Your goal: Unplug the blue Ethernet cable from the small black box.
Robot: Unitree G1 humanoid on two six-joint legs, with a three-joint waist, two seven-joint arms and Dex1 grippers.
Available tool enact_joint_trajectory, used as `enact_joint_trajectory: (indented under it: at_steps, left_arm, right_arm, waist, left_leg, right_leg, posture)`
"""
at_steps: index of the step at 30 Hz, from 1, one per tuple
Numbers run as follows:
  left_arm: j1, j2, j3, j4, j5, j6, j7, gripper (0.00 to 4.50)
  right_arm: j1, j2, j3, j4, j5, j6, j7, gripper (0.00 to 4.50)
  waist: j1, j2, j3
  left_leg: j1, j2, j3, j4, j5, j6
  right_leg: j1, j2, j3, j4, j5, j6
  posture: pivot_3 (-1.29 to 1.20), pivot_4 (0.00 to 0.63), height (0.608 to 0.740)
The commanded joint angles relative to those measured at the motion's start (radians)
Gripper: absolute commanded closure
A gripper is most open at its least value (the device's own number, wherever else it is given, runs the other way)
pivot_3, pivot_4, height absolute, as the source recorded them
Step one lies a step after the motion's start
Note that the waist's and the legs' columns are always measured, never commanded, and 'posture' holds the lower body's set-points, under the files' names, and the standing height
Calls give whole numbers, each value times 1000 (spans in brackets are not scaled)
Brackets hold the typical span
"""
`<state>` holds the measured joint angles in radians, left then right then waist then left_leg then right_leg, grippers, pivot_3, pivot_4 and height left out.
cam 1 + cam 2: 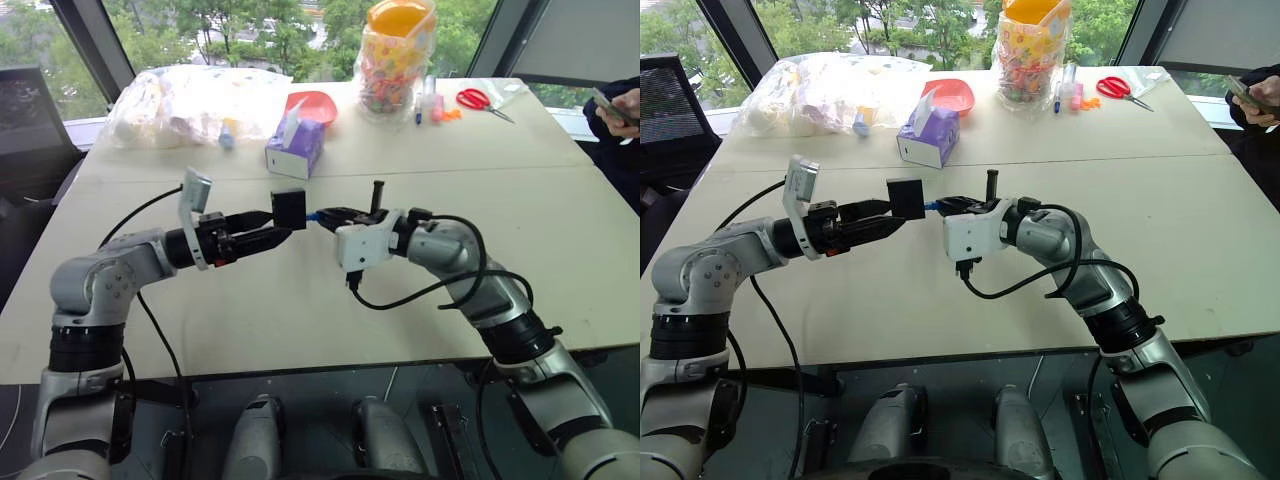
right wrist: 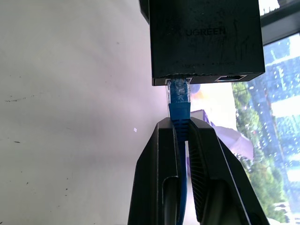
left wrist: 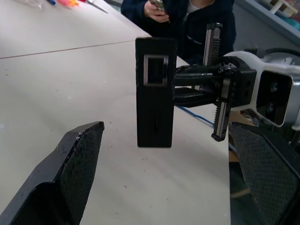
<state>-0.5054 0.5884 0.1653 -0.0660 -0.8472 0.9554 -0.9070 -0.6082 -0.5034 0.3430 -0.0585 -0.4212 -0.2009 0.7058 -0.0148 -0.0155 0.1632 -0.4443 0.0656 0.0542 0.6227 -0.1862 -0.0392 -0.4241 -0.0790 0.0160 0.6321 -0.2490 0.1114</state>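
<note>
Blue Ethernet cable (image 2: 179,105) is still plugged into the small black box (image 1: 289,208). Its clear plug sits in a port on one side of the box, and another port next to it has nothing in it. The box hangs up in the air above the surface (image 1: 560,230), between the two arms.

The right gripper (image 2: 180,129) has its fingers pressed together on the cable, pinching it just behind the plug. The blue cord runs back between those fingers.

The left gripper (image 1: 278,232) points at the box from the other side. Its fingers (image 3: 77,159) are spread wide, one on each side of the box, and in the left wrist view they do not touch it.

Far back on the surface there is a purple tissue box (image 1: 295,148), a red bowl (image 1: 312,103), a clear bag (image 1: 190,100), a jar of colourful things (image 1: 398,60) and red scissors (image 1: 480,100). A person (image 1: 620,125) sits at the far right edge, holding something in their hands.
</note>
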Motion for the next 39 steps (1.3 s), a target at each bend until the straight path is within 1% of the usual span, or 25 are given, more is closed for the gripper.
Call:
enact_joint_trajectory:
  at_steps: [1,4,7,15,16,19,22,24,25,26,28,31,32,35,39]
  left_arm:
    - [-16,1,34,-18,-33,11,15,0]
    - [-8,0,33,-28,-36,14,24,0]
    - [9,0,16,-43,-23,7,25,792]
    - [29,-11,-25,-50,16,-32,18,3796]
    - [30,-8,-29,-49,20,-36,14,3996]
    - [29,-2,-35,-44,28,-42,9,3993]
    - [28,18,-52,-43,46,-54,-26,3993]
    - [26,35,-56,-39,48,-57,-52,3993]
    - [25,42,-57,-37,48,-60,-64,3993]
    - [24,51,-61,-35,56,-71,-76,3993]
    - [16,61,-59,-26,61,-80,-90,3993]
    - [5,82,-54,-27,45,-86,-143,3993]
    - [4,90,-56,-31,40,-90,-165,3993]
    - [-8,97,-47,-32,25,-93,-200,3993]
    - [-31,105,-44,-38,5,-76,-228,3993]
  right_arm:
    - [4,-11,3,-39,-15,-46,-22,4442]
    - [6,-9,6,-48,-18,-52,-21,4442]
    - [6,-3,8,-64,-16,-45,-14,4500]
    - [3,-5,13,-90,-14,-32,1,4500]
    - [3,-7,12,-93,-13,-30,3,4500]
    - [5,-4,7,-100,4,-12,19,4500]
    - [14,7,-18,-137,139,113,122,4500]
    - [8,7,-47,-183,271,255,216,3648]
    - [4,3,-57,-203,322,314,253,3333]
    - [0,-10,-67,-228,384,394,303,2903]
    - [-10,-34,-99,-280,523,566,384,1783]
    - [-71,-22,-203,-308,799,919,424,294]
    - [-98,-22,-231,-292,865,1023,426,50]
    - [-162,-9,-285,-202,986,1256,391,50]
    - [-228,32,-327,-86,1076,1427,338,50]
  waist:
    - [0,0,0]
    - [1,-1,1]
    - [1,-1,1]
    - [3,-1,1]
    - [2,-1,1]
    - [1,-1,1]
    - [2,-2,1]
    - [2,-2,1]
    - [2,-2,1]
    - [2,-2,1]
    - [4,-2,1]
    - [3,-2,1]
    - [3,-2,1]
    - [1,-2,1]
    - [1,-2,1]
  left_leg:
    - [0,0,0,0,0,0]
    - [0,0,0,1,0,0]
    - [0,0,0,1,0,0]
    - [0,0,0,2,0,0]
    - [0,0,0,2,0,0]
    - [0,0,0,3,0,0]
    - [0,0,-1,3,0,0]
    - [0,0,-1,3,0,0]
    - [0,0,-1,3,0,0]
    - [0,0,-1,3,0,0]
    - [0,0,-1,3,0,0]
    - [0,0,-1,4,0,0]
    - [0,1,-1,4,0,0]
    - [0,1,-1,4,0,0]
    - [-1,1,-1,4,0,0]
  right_leg:
    - [0,0,0,0,0,0]
    - [0,0,0,0,0,0]
    - [1,0,0,0,0,0]
    - [1,0,0,0,0,-1]
    - [1,0,0,0,0,-1]
    - [2,0,0,0,0,-1]
    - [2,0,0,0,0,-1]
    - [2,0,0,0,0,-1]
    - [2,0,0,0,0,-1]
    - [2,0,0,0,0,-1]
    - [2,0,0,0,0,-1]
    - [3,0,0,0,0,-1]
    - [3,0,0,0,0,-1]
    - [2,-1,-1,0,0,-2]
    - [1,-1,0,0,0,-3]
  posture:
    - [0,150,735]
    - [0,150,735]
    - [0,150,735]
    - [0,150,735]
    - [0,150,735]
    - [0,150,735]
    - [0,150,735]
    - [0,150,735]
    - [0,150,735]
    - [0,150,735]
    - [0,150,735]
    - [0,150,735]
    - [0,150,735]
    - [0,150,735]
    - [0,150,735]
